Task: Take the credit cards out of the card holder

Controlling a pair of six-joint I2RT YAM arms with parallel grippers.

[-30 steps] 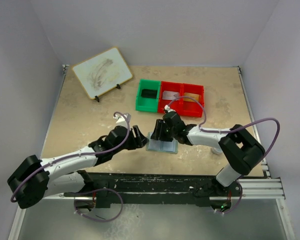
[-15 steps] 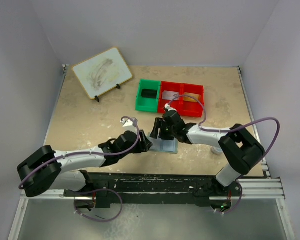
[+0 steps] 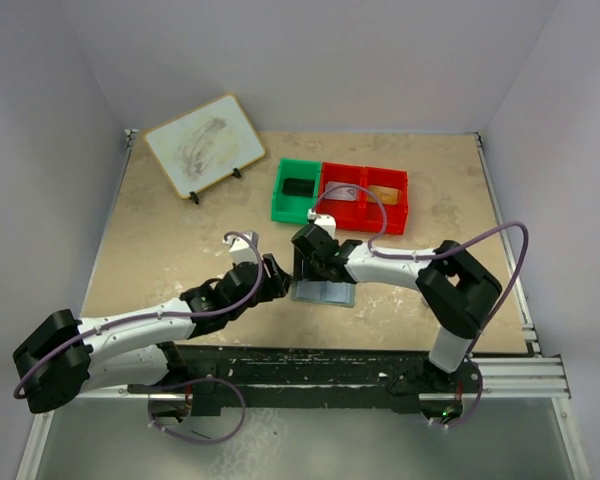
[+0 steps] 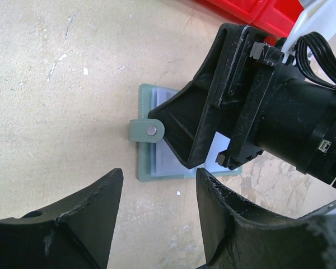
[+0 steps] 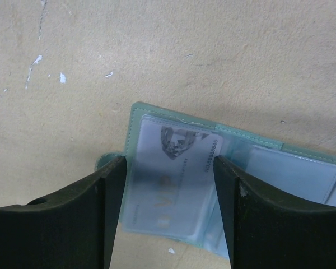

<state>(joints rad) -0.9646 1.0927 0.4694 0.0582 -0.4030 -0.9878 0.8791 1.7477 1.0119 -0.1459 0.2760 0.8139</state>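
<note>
Shifted left, right gripper [image 3: 308,270], spread wide, straddles a card [image 5: 171,171] inside the card holder [image 3: 327,294] by the near edge, not yet extracted; left gripper [image 4: 158,178] gapes too.

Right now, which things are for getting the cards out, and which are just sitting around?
For the job: card holder, lying open; the card in its clear pocket; right gripper above it; left gripper beside it.
Just sitting there: white board on its stand; green bin; red bins.
</note>
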